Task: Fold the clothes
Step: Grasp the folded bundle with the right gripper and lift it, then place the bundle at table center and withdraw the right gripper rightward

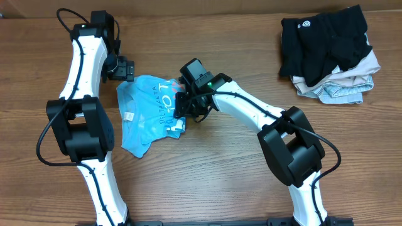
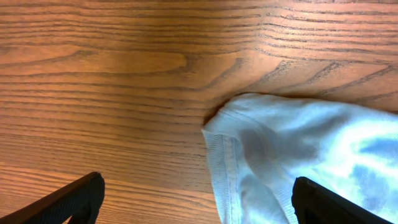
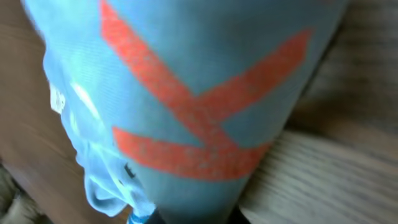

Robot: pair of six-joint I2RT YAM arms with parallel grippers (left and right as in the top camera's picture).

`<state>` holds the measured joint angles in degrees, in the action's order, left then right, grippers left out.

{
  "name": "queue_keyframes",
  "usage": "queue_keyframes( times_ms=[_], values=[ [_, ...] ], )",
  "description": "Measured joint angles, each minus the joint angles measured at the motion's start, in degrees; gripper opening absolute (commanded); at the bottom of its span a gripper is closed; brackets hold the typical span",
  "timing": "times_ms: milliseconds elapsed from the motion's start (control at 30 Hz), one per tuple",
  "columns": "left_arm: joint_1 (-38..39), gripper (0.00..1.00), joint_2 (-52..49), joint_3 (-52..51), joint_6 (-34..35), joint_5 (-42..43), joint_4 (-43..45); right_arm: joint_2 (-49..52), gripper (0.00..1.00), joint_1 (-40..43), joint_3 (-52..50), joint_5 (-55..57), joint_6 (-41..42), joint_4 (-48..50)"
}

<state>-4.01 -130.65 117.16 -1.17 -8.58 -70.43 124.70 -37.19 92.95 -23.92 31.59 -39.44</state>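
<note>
T-shirt (image 1: 147, 116): light blue, crumpled on the surface (image 1: 239, 182) left of centre, with the lettering turned up.
Left gripper (image 1: 129, 70): spread wide and empty, just beside the shirt's upper-left hem.
Right gripper (image 1: 186, 110): clamped on the shirt's right edge, where the fabric is gathered; the fingers are hidden by cloth.
In the way: part of the lettering is covered by the right wrist.
Black garment (image 1: 323, 37): laid on the folded garments (image 1: 342, 88), well apart at the far right.

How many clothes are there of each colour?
light blue T-shirt: 1
black garment: 1
beige garment: 1
pale grey-blue garment: 1
Total: 4
</note>
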Motion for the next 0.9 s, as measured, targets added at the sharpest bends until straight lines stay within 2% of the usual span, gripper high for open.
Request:
queue_keyframes(
  times_ms=[133, 300, 400, 433, 533, 567, 767, 900],
  values=[
    [0.0, 1.0, 0.0, 0.0, 0.0, 0.0, 0.0, 0.0, 0.04, 1.6, 0.0, -0.7, -0.2, -3.0],
    [0.0, 1.0, 0.0, 0.0, 0.0, 0.0, 0.1, 0.0, 0.04, 9.7, 0.1, -3.1, -5.2, -4.8],
    [0.0, 1.0, 0.0, 0.0, 0.0, 0.0, 0.3, 0.0, 0.27, 16.9, 0.5, -3.8, -9.5, -4.7],
    [0.0, 1.0, 0.0, 0.0, 0.0, 0.0, 0.3, 0.1, 0.39, 19.3, 0.8, -3.7, -11.0, -4.2],
    [0.0, 1.0, 0.0, 0.0, 0.0, 0.1, 0.8, 0.1, 0.92, 26.3, 2.2, -3.7, -16.0, -1.7],
    [0.0, 1.0, 0.0, 0.0, 0.0, 0.3, 1.0, 0.1, 1.0, 28.7, 3.0, -3.7, -17.5, -1.2],
    [0.0, 1.0, 0.0, 0.0, 0.0, 2.7, 1.5, 0.2, 1.0, 36.9, 11.9, -4.2, -19.9, -9.5],
    [0.0, 1.0, 0.0, 0.0, 0.0, 3.8, 1.8, 0.2, 1.0, 36.0, 20.4, -3.7, -20.3, -18.0]
  ],
)
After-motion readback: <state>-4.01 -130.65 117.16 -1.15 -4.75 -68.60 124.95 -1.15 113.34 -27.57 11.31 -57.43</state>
